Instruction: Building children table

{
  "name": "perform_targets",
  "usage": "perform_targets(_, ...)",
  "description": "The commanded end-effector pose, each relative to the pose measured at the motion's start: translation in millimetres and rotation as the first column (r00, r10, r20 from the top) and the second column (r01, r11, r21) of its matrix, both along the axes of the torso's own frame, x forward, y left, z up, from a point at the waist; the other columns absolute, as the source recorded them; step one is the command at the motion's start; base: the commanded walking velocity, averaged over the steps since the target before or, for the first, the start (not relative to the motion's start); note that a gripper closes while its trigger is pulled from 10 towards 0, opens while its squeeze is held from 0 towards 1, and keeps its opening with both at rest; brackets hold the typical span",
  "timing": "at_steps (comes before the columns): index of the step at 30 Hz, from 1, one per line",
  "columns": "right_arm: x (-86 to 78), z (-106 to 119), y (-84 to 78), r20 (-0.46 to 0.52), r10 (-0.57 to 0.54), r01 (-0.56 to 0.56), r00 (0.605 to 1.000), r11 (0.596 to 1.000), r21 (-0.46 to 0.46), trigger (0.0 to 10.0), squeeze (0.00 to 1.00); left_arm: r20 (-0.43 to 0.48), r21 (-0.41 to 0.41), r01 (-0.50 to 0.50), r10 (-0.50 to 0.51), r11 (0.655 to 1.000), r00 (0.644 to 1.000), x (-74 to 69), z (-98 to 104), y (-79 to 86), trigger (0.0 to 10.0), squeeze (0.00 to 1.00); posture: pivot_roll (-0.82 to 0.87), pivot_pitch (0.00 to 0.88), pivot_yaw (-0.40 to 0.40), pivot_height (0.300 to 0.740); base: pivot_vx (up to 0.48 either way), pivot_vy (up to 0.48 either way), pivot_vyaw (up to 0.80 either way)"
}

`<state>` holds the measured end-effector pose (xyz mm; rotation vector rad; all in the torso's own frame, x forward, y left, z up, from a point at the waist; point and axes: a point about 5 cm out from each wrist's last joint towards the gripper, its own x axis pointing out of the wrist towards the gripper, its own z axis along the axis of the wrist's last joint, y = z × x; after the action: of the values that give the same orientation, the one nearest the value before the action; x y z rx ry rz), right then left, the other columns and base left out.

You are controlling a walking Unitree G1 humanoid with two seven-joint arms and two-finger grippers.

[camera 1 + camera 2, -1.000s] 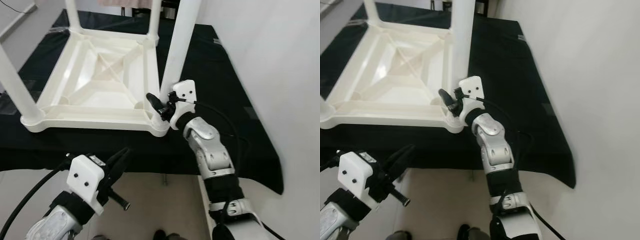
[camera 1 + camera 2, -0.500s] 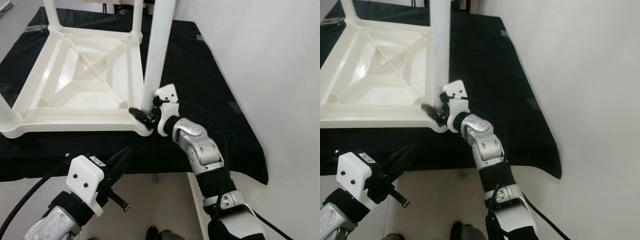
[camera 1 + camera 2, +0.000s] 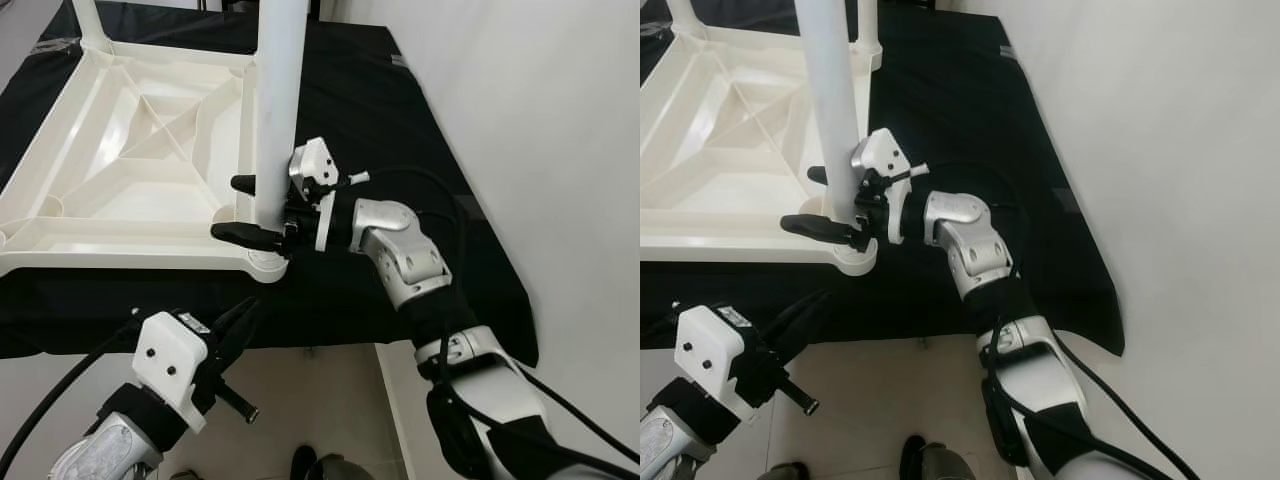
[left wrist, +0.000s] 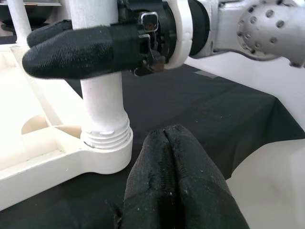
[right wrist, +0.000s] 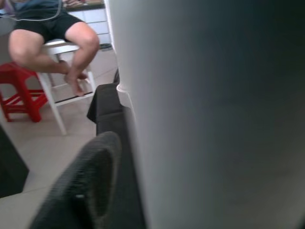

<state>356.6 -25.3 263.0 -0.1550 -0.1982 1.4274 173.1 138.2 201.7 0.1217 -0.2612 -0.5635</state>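
Note:
The white plastic children's table (image 3: 120, 255) lies upside down on a black-covered surface. Its near right leg (image 3: 278, 90) stands upright in the corner socket (image 4: 107, 143). My right gripper (image 3: 226, 206) reaches in from the right, one black finger on each side of that leg just above the socket, open around it. In the right wrist view the leg (image 5: 214, 119) stands close up beside one finger (image 5: 86, 186). My left gripper (image 3: 248, 305) hangs low in front of the table edge, its fingers (image 4: 167, 157) pressed together and holding nothing.
The black cloth (image 3: 400, 120) drapes over the front edge. A white wall (image 3: 550, 150) runs close along the right side. Tiled floor (image 3: 330, 400) lies below. Another leg (image 3: 88, 20) rises at the far back. A person sits on a white stool (image 5: 57, 47) beside a red stool (image 5: 19, 95).
The camera has shifted. My right gripper swung from beside the table corner round to the leg, and its open fingers now straddle it. The left arm has not moved.

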Motion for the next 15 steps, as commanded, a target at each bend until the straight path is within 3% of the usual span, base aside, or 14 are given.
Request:
perform_targets(1, -2.1, -2.6, 3.4, -0.006, 0.045, -0.045, 0.999, 0.999, -0.002, 1.9, 0.00, -0.017, -0.001, 0.006, -0.006, 1.000, 1.000, -1.2, -4.1, 0.7, 10.0, 0.00, 0.20, 0.241, -0.178, 0.740, 0.000, 0.000, 0.00)
perform_targets(2, -1.2, -2.6, 3.0, -0.009, 0.061, -0.061, 0.998, 0.998, -0.002, 0.0, 0.00, -0.017, 0.000, 0.006, -0.006, 1.000, 1.000, -1.3, -4.3, 0.9, 10.0, 0.00, 0.20, 0.243, -0.179, 0.740, 0.000, 0.000, 0.00)
perform_targets(8, 1.4, -2.1, 1.2, -0.018, 0.103, -0.103, 0.995, 0.995, 0.000, 0.0, 0.00, -0.019, 0.002, 0.007, -0.006, 1.000, 1.000, -1.8, -5.3, 1.6, 10.0, 0.00, 0.20, 0.245, -0.178, 0.740, 0.000, 0.000, 0.00)
perform_targets(15, 7.3, -3.4, -6.4, -0.021, 0.068, -0.068, 0.997, 0.998, 0.011, 0.0, 0.00, -0.020, 0.002, 0.009, -0.009, 1.000, 1.000, -2.3, -5.7, 1.7, 10.0, 0.00, 0.19, 0.248, -0.179, 0.740, 0.000, 0.000, 0.00)
